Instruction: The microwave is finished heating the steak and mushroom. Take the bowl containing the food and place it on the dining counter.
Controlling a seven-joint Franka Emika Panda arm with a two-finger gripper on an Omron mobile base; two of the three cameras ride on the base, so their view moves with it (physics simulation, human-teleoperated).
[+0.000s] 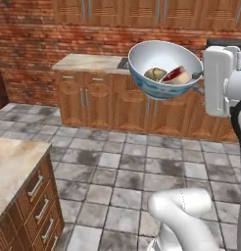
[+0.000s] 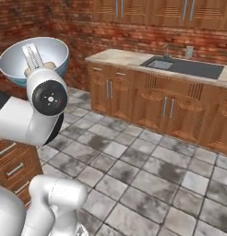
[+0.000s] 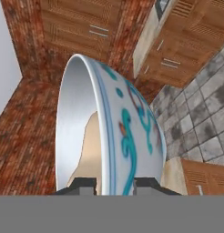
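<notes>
**Brick kitchen, bowl carried aloft**

Red brick walls and mottled grey floor tiles [image 1: 122,171] surround wooden cabinets. The gripper [image 3: 113,185] pinches the rim of the glossy round bowl [image 1: 164,68], held tilted in mid-air. Steak [image 1: 177,75] and mushroom [image 1: 155,74] lie inside. The marbled dining counter [image 1: 12,166] is cut off at the lower left.

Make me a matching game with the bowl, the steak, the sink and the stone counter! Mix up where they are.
Things:
1. bowl
2. steak
3. sink
4. dining counter

Places:
A. set in the far counter by the brick wall
B. inside the bowl, beside the mushroom
C. low at the left, over wooden drawers
D. held up in the air by the gripper

Pairs: 1-D, 2-B, 3-A, 4-C
</notes>
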